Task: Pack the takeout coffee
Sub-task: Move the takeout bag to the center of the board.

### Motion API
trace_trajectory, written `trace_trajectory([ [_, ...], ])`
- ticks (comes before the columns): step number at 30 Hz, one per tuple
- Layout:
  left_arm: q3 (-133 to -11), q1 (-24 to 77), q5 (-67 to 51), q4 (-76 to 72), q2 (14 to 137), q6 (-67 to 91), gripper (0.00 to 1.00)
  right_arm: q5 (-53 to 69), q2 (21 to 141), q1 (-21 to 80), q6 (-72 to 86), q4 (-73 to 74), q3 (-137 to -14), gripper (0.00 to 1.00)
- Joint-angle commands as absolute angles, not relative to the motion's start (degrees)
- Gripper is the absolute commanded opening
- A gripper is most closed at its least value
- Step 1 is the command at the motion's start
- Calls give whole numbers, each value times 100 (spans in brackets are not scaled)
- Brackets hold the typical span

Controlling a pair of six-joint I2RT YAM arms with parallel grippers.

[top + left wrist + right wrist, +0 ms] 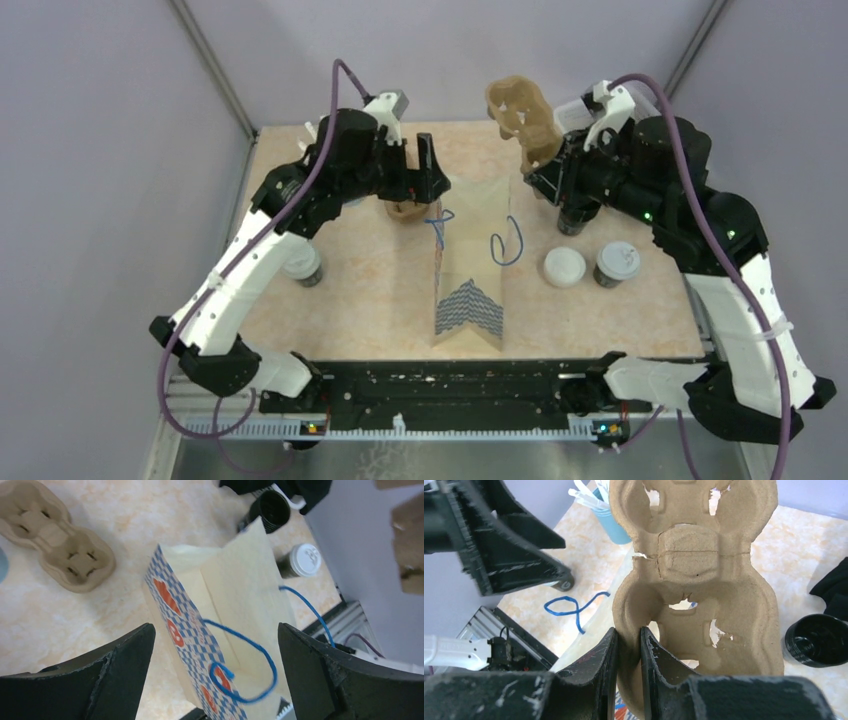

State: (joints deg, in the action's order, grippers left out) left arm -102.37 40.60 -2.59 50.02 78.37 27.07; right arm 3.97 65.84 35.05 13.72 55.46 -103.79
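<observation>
Coffee unpacked: one lidded cup stands right of the bag, a second lidded cup left of it. The open cup and loose lid are also to its right. Right gripper is closed on the wall of the lifted carrier; left gripper gapes empty over the bag mouth. Likely step: placing the carrier. The next move calls for lowering it level.

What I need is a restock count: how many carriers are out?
2. One carrier is in the right fingers, raised right of the bag; the other carrier lies on the table left of the bag, under the left arm. More may be hidden.
</observation>
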Motion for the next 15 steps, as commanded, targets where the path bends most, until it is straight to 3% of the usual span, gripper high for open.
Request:
trace_trajectory([
  [1,-10820,3948,193,5595,8587,2273,96,98,6346,3479,1560,5361,-10512,0],
  [5,-10806,3946,-55,5681,8949,2019,87,340,6357,3472,1214,5675,-10630,0],
  [10,-10409,3946,-575,5342,8974,1944,60,278,6235,3472,415,5858,-10382,0],
  [15,-10291,3946,-745,5075,9217,1664,40,220,6093,3479,-506,5788,-10126,0],
])
